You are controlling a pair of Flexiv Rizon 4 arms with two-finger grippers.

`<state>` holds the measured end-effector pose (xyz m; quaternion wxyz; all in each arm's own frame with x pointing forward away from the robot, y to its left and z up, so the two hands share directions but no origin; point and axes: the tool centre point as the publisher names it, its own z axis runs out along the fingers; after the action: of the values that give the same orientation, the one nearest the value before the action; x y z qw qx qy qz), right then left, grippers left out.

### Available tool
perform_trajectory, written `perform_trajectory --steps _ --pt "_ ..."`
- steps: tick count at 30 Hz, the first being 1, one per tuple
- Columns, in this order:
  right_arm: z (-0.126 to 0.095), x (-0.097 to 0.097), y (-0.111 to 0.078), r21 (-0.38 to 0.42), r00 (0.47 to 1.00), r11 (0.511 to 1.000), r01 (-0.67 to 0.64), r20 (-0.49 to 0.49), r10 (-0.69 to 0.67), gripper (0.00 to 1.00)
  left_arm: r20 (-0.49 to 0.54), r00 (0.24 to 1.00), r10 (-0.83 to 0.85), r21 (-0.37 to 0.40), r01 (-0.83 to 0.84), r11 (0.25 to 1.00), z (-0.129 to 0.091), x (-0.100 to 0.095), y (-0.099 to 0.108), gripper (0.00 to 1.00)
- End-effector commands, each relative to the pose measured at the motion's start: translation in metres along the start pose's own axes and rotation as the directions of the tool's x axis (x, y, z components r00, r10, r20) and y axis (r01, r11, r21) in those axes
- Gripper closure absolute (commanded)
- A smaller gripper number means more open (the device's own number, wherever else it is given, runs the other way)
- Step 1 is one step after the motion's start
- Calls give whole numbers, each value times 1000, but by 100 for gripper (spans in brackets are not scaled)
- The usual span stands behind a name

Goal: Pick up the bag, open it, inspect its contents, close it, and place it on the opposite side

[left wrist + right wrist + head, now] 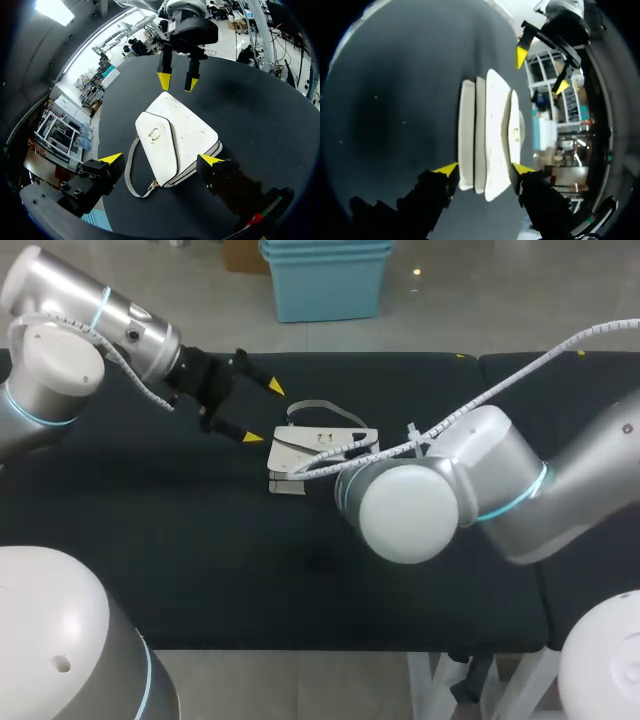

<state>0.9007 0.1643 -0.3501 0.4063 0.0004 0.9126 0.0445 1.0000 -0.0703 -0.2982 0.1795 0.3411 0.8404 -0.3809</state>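
**A:** Where is the bag?

**B:** A small white bag [312, 452] lies flat near the middle of the dark table [150, 540]. Its grey strap [325, 408] loops out on the far side. Nothing holds the bag; it rests on the table alone.

**A:** What about the left gripper?

**B:** The left gripper [263, 412] comes in from the left and hangs near the bag's left end. Its fingers are spread wide and hold nothing. In its wrist view the bag lies ahead, framed between the two yellow tips but apart from them, with the flap and clasp facing up.

**A:** And the right?

**B:** The right gripper [485, 169] sits at the bag's opposite end, pointing along its length. Its fingers are spread too, one tip to each side of that end. The left wrist view shows both tips just short of the bag's edge, so I read it as not pinching.

**A:** Why are they set up that way?

**B:** My judgement is that the pick-up is not yet done. An arm at each end suits a bag that one gripper must steady while the other works the flap. The right gripper looks better lined up to close across the bag's end.
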Motion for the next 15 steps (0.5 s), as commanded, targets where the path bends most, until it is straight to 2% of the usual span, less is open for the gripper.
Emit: perform_trajectory --steps 1,6,11,15 --pt "23 6 4 7 989 1000 -8 146 7 57 -12 1000 -2 12 2 1000 6 -1 5 0" --pt "28 2 2 5 985 1000 -2 172 1 60 -32 999 -4 20 5 1000 11 1 7 0" --pt "31 -4 -7 11 979 1000 -14 202 12 68 -41 999 4 25 -3 1000 14 1 6 0" --pt "29 -4 -18 22 978 999 -34 208 28 67 -51 999 10 29 -9 1000 17 0 5 0"
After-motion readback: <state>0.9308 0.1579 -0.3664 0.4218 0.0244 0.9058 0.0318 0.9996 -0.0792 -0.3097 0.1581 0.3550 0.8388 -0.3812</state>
